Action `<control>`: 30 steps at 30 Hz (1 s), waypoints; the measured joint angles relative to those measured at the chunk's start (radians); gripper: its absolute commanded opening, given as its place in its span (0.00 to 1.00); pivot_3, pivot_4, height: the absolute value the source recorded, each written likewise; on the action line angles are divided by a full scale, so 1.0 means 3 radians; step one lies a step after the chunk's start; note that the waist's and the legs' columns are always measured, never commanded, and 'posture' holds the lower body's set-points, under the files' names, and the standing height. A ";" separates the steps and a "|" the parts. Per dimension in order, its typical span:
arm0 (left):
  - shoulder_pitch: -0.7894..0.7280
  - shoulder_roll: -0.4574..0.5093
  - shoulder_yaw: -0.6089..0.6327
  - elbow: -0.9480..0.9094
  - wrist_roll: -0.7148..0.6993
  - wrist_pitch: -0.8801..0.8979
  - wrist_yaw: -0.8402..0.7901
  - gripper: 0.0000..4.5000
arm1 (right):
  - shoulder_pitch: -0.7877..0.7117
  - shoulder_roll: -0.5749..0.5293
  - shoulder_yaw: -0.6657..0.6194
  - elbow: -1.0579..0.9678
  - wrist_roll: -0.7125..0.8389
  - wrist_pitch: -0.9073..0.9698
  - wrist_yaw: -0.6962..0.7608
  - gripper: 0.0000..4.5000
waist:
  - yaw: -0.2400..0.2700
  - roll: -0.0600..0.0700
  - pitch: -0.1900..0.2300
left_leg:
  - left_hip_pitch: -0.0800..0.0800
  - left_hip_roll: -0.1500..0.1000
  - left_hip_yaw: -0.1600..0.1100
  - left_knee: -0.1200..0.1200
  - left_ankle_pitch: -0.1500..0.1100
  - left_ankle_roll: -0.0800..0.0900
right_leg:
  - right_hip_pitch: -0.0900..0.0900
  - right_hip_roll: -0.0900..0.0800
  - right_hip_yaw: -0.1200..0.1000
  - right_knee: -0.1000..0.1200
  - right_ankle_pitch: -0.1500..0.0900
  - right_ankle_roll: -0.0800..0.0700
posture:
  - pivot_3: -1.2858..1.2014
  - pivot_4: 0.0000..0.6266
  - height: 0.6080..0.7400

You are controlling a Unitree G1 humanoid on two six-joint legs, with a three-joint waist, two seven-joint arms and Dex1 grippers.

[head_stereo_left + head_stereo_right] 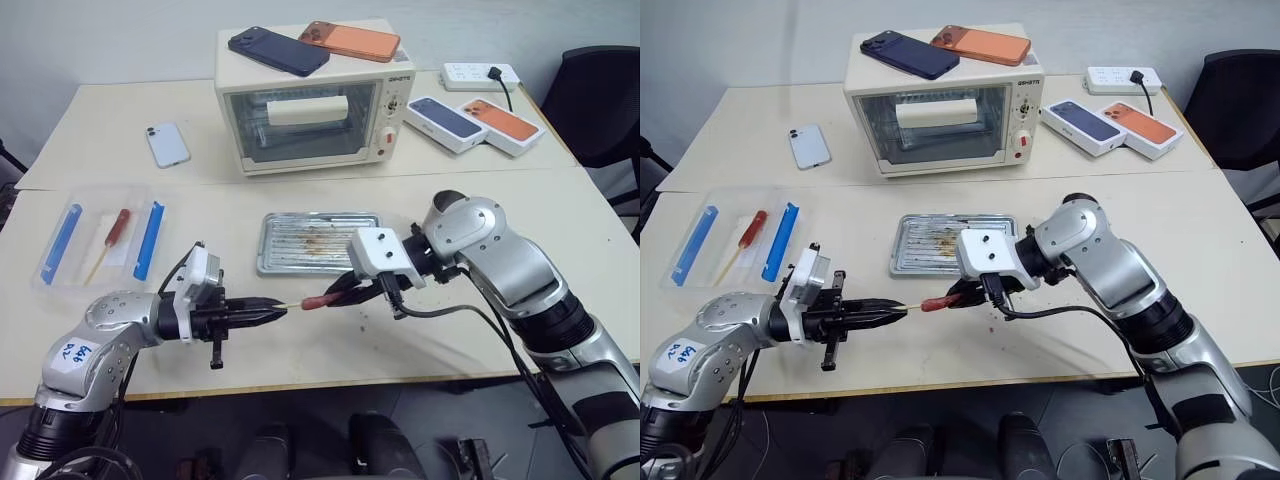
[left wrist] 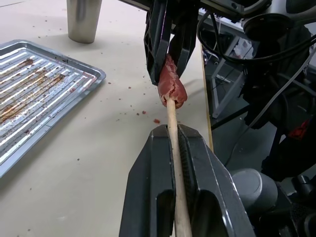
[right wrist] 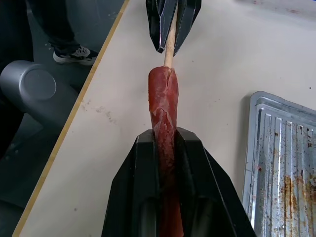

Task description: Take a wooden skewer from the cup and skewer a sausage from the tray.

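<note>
My left gripper is shut on the wooden skewer and holds it level, pointing right, above the table's front part. My right gripper is shut on the reddish sausage and faces the left one. The skewer's tip is stuck into the sausage's near end, which has split a little. The stained metal tray lies just behind both grippers. In the left wrist view the steel cup stands beyond the tray.
A clear plastic tray with blue strips and a second sausage on a stick lies at the left. A toaster oven with two phones on top stands at the back. A loose phone, phone boxes and a power strip sit nearby.
</note>
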 measured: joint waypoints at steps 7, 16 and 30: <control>0.0196 -0.0128 0.0066 -0.0064 -0.0016 -0.0029 0.0070 0.00 | 0.0114 0.0038 -0.0051 -0.0068 0.0026 -0.0189 -0.0061 0.40 | -0.0007 0.0000 0.0000 | 0.0000 0.0001 0.0000 -0.0001 0.0000 0.0000 | 0.0000 0.0001 0.0000 -0.0001 0.0000 0.0000 | 0.52 0.24 1.00; 0.1125 -0.0300 0.1166 -0.0424 -0.0319 -0.0167 0.0434 0.00 | 0.0784 0.0122 -0.1310 0.0178 0.0904 -0.1088 0.0046 0.91 | 0.0001 -0.0004 -0.0002 | 0.0005 0.0002 -0.0002 0.0001 -0.0002 0.0002 | 0.0012 0.0000 -0.0001 -0.0006 0.0001 0.0001 | 0.52 0.24 1.00; 0.0510 -0.0858 0.2290 0.0538 -0.0323 -0.0363 0.2623 0.00 | 0.2008 0.0541 -0.1968 -0.0440 0.1419 -0.1092 -0.1048 0.99 | 0.0088 -0.0009 -0.0005 | 0.0011 -0.0001 0.0000 0.0010 -0.0003 0.0002 | 0.0016 0.0002 0.0000 0.0007 0.0001 0.0003 | 0.52 0.24 1.00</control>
